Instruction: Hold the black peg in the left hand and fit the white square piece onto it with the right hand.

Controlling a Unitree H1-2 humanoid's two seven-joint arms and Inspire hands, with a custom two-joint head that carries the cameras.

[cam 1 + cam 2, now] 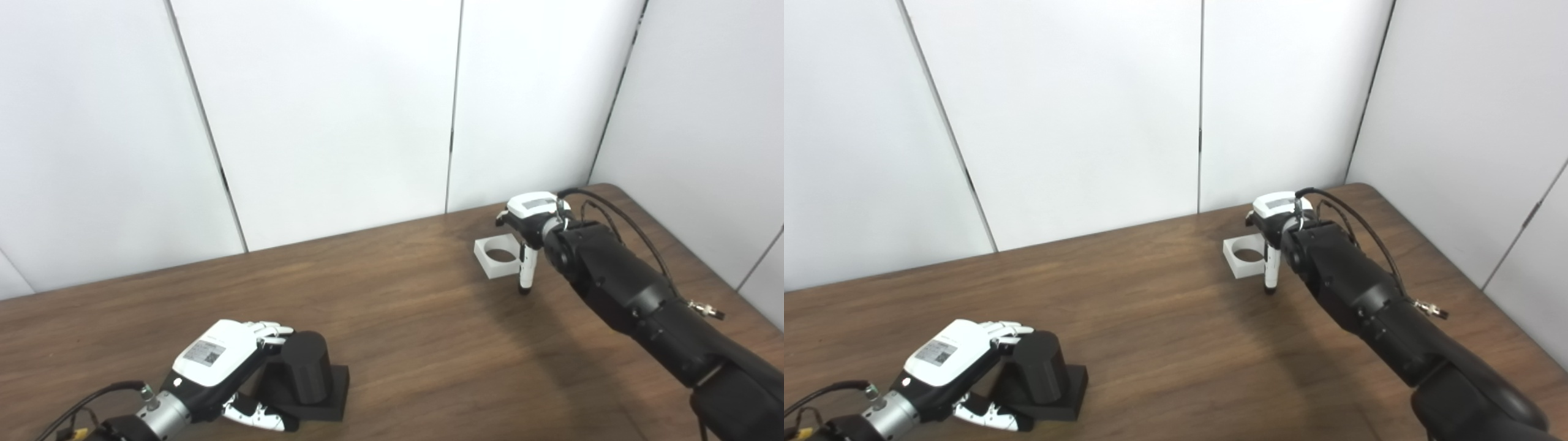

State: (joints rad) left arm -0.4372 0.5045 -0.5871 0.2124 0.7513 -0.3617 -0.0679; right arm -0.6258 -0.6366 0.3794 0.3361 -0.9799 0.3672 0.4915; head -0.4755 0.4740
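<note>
The black peg (306, 367), a short cylinder on a square black base, stands on the table at the near left. My left hand (220, 361) is cupped against its left side, fingers (269, 331) by the cylinder's top and thumb along the base's front, not closed around it. The white square piece (497, 257), with a round hole, lies flat on the table at the far right. My right hand (531, 223) hovers over its right edge, thumb (527, 269) pointing down beside the piece's near right corner. Its other fingers are mostly hidden behind the hand.
The brown wooden table (416, 343) runs between the two hands. White wall panels stand close behind its far edge and along the right side. The table's rounded far right corner (612, 187) lies just behind my right hand.
</note>
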